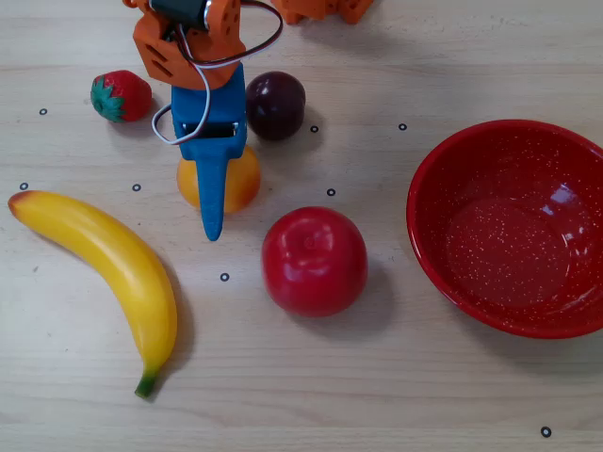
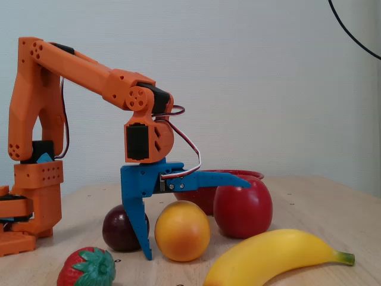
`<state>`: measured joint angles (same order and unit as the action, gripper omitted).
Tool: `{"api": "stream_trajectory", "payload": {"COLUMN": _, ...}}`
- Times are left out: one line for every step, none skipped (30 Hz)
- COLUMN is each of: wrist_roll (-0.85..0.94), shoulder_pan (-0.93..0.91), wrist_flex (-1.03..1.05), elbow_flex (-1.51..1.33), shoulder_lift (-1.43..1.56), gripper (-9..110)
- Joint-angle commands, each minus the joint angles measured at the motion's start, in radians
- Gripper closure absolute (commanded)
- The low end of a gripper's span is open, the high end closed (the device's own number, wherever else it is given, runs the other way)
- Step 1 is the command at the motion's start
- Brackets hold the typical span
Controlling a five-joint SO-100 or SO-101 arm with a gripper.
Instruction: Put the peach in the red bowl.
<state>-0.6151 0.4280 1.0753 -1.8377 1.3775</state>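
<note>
Here the peach (image 1: 243, 181) sits on the tabletop (image 1: 377, 395) toward its far left part in the overhead view, resting on the wood and not lifted. The gripper (image 2: 196, 217) stands wide over it: in the fixed view one blue finger (image 2: 138, 229) points straight down with its tip near the wood just left of the peach (image 2: 181, 231), between peach and plum (image 2: 117, 227), while the other finger (image 2: 217, 178) reaches out level above the fruit. Whether either finger touches the peach cannot be told.

In the overhead view the plum (image 1: 275, 104) lies just beyond the peach toward the far edge, and the strawberry (image 1: 120, 95) is near the far left corner. The apple (image 1: 314, 261) sits near the peach toward the middle. The banana (image 1: 108, 266) curves along the left side. The bowl (image 1: 443, 273) rests at the right edge, well apart from the peach.
</note>
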Motion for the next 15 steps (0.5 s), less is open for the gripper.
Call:
{"api": "stream_trajectory", "payload": {"wrist_roll": 0.012, "shoulder_pan": -0.034, "wrist_flex": -0.034, "elbow_flex": 0.055, "shoulder_lift": 0.012, "gripper": 25}}
{"api": "stream_trajectory", "payload": {"wrist_roll": 0.012, "shoulder_pan": -0.034, "wrist_flex": -0.034, "elbow_flex": 0.057, "shoulder_lift": 0.011, "gripper": 25}}
{"api": "stream_trajectory", "payload": {"wrist_roll": 0.012, "shoulder_pan": -0.034, "wrist_flex": -0.032, "elbow_flex": 0.057, "shoulder_lift": 0.011, "gripper": 25}}
{"api": "stream_trajectory", "payload": {"wrist_roll": 0.012, "shoulder_pan": -0.034, "wrist_flex": -0.029, "elbow_flex": 0.06, "shoulder_lift": 0.009, "gripper": 25}}
{"api": "stream_trajectory", "payload": {"wrist_roll": 0.012, "shoulder_pan": -0.034, "wrist_flex": -0.029, "elbow_flex": 0.06, "shoulder_lift": 0.008, "gripper": 25}}
{"api": "stream_trajectory", "payload": {"wrist_roll": 0.014, "shoulder_pan": -0.034, "wrist_flex": -0.029, "elbow_flex": 0.06, "shoulder_lift": 0.006, "gripper": 25}}
{"api": "stream_trajectory", "payload": {"wrist_roll": 0.015, "shoulder_pan": -0.034, "wrist_flex": -0.031, "elbow_flex": 0.06, "shoulder_lift": 0.005, "gripper": 26}}
{"api": "stream_trajectory", "payload": {"wrist_roll": 0.015, "shoulder_pan": -0.034, "wrist_flex": -0.032, "elbow_flex": 0.06, "shoulder_lift": 0.003, "gripper": 27}}
{"api": "stream_trajectory", "payload": {"wrist_roll": 0.015, "shoulder_pan": -0.034, "wrist_flex": -0.032, "elbow_flex": 0.061, "shoulder_lift": 0.0, "gripper": 27}}
{"api": "stream_trajectory", "payload": {"wrist_roll": 0.017, "shoulder_pan": -0.034, "wrist_flex": -0.034, "elbow_flex": 0.061, "shoulder_lift": -0.002, "gripper": 27}}
{"api": "stream_trajectory", "payload": {"wrist_roll": 0.018, "shoulder_pan": -0.034, "wrist_flex": -0.035, "elbow_flex": 0.063, "shoulder_lift": -0.005, "gripper": 27}}
{"api": "stream_trajectory", "payload": {"wrist_roll": 0.017, "shoulder_pan": -0.034, "wrist_flex": -0.037, "elbow_flex": 0.063, "shoulder_lift": -0.005, "gripper": 27}}
{"api": "stream_trajectory", "payload": {"wrist_roll": 0.017, "shoulder_pan": -0.034, "wrist_flex": -0.038, "elbow_flex": 0.063, "shoulder_lift": -0.006, "gripper": 27}}
{"api": "stream_trajectory", "payload": {"wrist_roll": 0.015, "shoulder_pan": -0.034, "wrist_flex": -0.041, "elbow_flex": 0.063, "shoulder_lift": -0.008, "gripper": 28}}
{"api": "stream_trajectory", "payload": {"wrist_roll": 0.015, "shoulder_pan": -0.034, "wrist_flex": -0.044, "elbow_flex": 0.063, "shoulder_lift": -0.009, "gripper": 29}}
